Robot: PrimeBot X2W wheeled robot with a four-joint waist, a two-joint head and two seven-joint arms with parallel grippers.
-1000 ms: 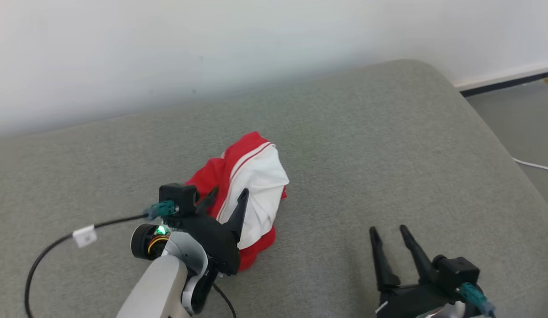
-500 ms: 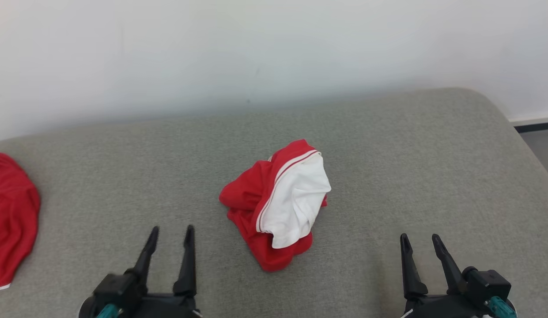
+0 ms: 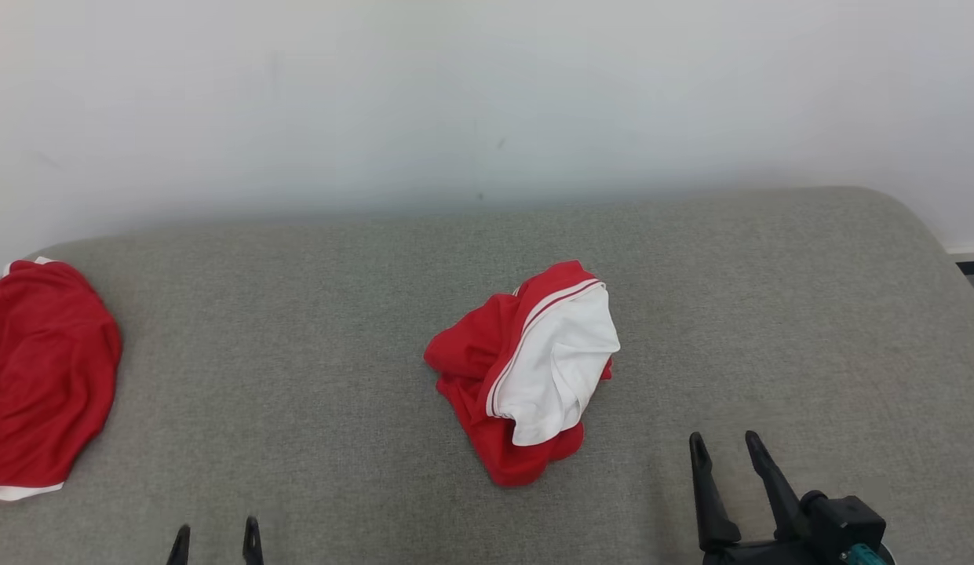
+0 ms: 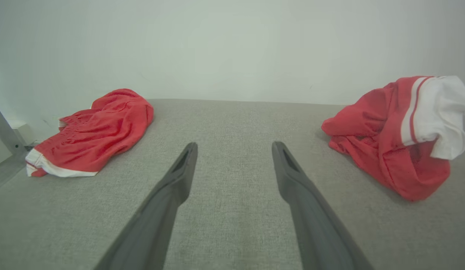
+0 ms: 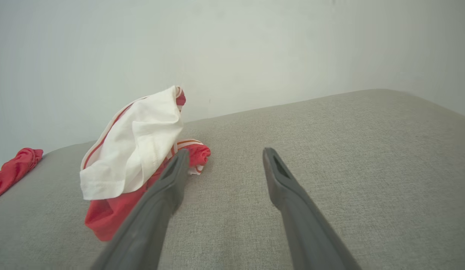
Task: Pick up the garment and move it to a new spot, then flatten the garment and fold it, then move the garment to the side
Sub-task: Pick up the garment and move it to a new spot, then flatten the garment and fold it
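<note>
A crumpled red and white garment point(image 3: 530, 369) lies in a heap near the middle of the grey cushion point(image 3: 314, 314). The left wrist view has the garment point(image 4: 397, 131) at its right, and the right wrist view has the garment point(image 5: 135, 157) at its left. My left gripper point(image 3: 217, 540) peeks in at the bottom edge, left of the heap, open and empty point(image 4: 234, 148). My right gripper point(image 3: 724, 446) stands open at the lower right, a little apart from the heap, nothing between its fingers point(image 5: 225, 153).
A second red garment point(image 3: 43, 384) with a white hem lies at the cushion's far left edge point(image 4: 93, 131). A pale wall point(image 3: 487, 102) runs behind the cushion. The cushion's rounded right edge point(image 3: 926, 235) drops to the floor.
The head camera has turned left, bringing the second red garment into view. My left gripper has drawn back from the heap to the bottom edge, leaving the garment lying free.
</note>
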